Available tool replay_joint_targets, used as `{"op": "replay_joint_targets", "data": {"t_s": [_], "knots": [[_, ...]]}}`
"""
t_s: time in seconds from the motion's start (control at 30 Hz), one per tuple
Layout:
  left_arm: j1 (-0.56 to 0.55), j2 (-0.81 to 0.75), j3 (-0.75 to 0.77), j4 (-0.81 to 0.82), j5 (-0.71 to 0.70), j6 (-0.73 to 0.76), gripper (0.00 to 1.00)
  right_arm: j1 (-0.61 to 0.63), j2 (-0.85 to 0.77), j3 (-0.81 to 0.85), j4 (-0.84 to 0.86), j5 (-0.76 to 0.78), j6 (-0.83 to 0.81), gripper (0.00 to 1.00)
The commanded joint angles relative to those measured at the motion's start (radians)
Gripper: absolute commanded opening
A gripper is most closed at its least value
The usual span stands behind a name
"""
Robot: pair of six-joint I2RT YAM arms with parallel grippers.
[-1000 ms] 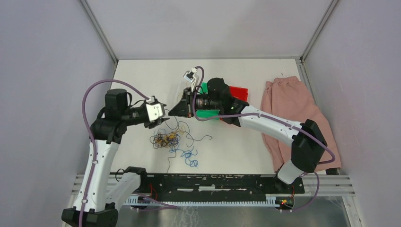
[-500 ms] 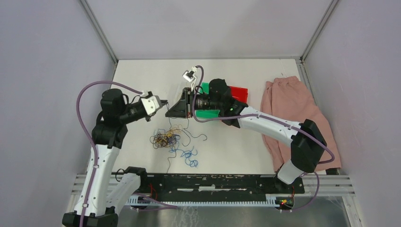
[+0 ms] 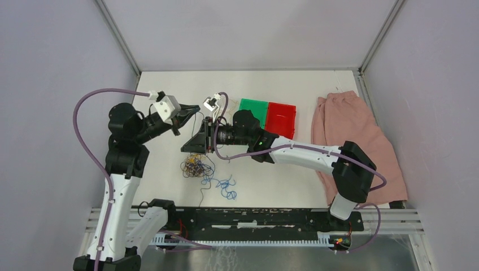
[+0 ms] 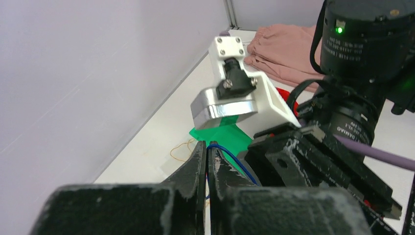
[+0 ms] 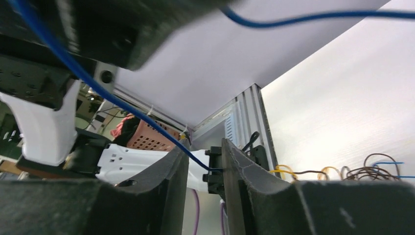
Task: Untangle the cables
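**While left claw nips a blue strand, right claw stands apart**

Left fingers pressed together on the strand; the nip point is hidden between them. Right fingers parted, blue strand crossing the gap, contact unclear. From above, the strand between the claws shows as a thin line. Cables lie tangled on the table just near-side of the right claw, far edge hard to separate from it.
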Motion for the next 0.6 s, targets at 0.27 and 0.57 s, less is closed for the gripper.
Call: {"op": "replay_joint_targets", "data": {"t_s": [0.27, 0.57], "knots": [[0.001, 0.055, 0.213, 0.107, 0.002, -0.178, 0.03, 0.018, 0.067, 0.000, 0.033, 0.121, -0.077, 0.27], [0.001, 0.135, 0.373, 0.177, 0.013, -0.258, 0.03, 0.024, 0.088, -0.059, 0.005, 0.210, -0.082, 0.22]]}}
